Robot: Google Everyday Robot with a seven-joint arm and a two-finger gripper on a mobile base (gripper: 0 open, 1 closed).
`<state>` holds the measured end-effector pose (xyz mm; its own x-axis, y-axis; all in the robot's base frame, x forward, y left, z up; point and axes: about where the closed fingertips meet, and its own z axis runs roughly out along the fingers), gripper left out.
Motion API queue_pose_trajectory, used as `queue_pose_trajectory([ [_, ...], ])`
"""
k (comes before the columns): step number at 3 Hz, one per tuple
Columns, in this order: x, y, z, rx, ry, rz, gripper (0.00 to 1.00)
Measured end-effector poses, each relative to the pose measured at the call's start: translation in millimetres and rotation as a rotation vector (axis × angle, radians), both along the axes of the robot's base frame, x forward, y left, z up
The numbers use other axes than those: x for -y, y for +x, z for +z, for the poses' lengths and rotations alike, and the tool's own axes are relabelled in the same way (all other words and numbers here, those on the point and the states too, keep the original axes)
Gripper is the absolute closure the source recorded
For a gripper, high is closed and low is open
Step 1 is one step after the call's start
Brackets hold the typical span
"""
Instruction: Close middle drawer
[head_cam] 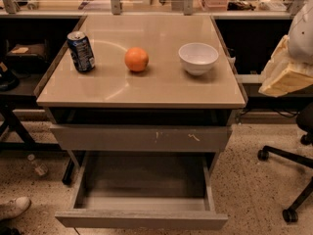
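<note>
The middle drawer [142, 220] stands pulled far out at the bottom of the camera view, with a plain grey front panel and a bare grey inside. Above it is the taller grey drawer front with pale scratch marks [142, 138], slightly out from the table. My gripper [286, 72] shows as cream and white parts at the right edge, level with the tabletop. It is well to the right of and above the open drawer and touches nothing.
On the beige tabletop [146, 89] stand a blue can [80, 51], an orange [136, 59] and a white bowl [198, 58]. A black office chair base [291, 180] is on the floor at right. A shoe [12, 208] is at lower left.
</note>
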<state>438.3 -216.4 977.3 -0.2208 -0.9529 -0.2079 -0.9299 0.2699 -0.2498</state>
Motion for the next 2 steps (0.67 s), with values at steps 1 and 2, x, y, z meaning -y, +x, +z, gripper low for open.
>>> queue_pose_trajectory([
  [1,0.0,0.0,0.0,0.000,0.000,0.000,0.87],
  [2,0.0,0.0,0.0,0.000,0.000,0.000,1.00],
])
